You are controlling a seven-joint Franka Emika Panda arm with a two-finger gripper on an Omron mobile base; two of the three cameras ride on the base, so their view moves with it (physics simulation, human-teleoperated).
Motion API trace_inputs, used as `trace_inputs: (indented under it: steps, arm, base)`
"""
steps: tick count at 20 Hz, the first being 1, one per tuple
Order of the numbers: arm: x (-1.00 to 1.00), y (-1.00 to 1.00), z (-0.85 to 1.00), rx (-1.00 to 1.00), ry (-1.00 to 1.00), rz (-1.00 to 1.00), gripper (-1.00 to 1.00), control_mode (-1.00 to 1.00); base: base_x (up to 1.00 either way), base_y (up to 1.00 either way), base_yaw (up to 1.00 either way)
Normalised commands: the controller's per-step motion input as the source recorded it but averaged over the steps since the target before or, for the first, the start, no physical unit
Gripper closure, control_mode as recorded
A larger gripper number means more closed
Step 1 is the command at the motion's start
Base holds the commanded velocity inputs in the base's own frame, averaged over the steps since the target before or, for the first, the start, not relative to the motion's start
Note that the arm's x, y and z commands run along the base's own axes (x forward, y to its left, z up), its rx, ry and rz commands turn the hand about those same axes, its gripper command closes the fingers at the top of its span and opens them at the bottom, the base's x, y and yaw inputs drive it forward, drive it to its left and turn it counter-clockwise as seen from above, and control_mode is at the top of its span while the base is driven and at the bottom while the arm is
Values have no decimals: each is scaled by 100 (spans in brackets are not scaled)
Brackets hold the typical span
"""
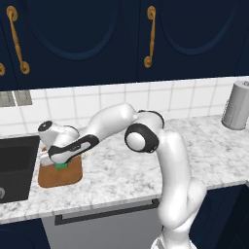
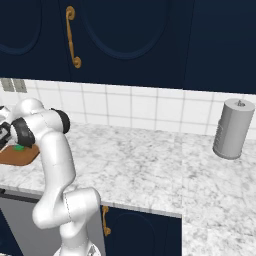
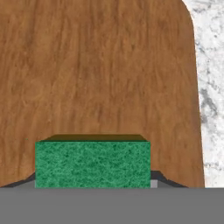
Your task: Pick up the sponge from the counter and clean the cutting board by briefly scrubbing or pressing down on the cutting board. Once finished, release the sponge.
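Green and close against my own lens sits the sponge [image 3: 92,164], clenched between my jaws, whose dark tips just peek out at its lower corners; I hold it low so its underside can press into the wood, which is the scrub the task asks for. Just beyond it the cutting board [image 3: 105,70] spreads out brown and grained, its rounded corner meeting the counter [image 3: 211,87] at one edge. From the base cameras my gripper [image 1: 59,163] is bent down over the board, which lies on the marble just beside the dark sink basin [image 1: 17,168], handy for rinsing, I would judge. Farther off a grey canister [image 2: 231,129] stands near the white wall tiles [image 2: 130,107], under navy cabinets with brass handles [image 1: 151,36]. I can read no writing or labels anywhere.
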Motion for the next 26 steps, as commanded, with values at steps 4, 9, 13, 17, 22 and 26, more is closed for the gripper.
trace_inputs:
  steps: [4, 9, 13, 17, 22, 26]
  arm:
    - [-1, -80, 1, 3, 0, 0, 100, -100]
    - [0, -57, -53, -5, 0, 0, 100, -100]
    - [0, -93, -1, 0, 8, 0, 100, -100]
    - [0, -100, 12, 0, 17, -6, 100, -100]
    - [0, -100, -27, -2, 4, -3, -100, -100]
    - [-1, -88, -20, -2, 0, -1, -100, -100]
  base:
    - [0, 0, 0]
    - [0, 0, 0]
    - [0, 0, 0]
    - [0, 0, 0]
    - [0, 0, 0]
    - [0, 0, 0]
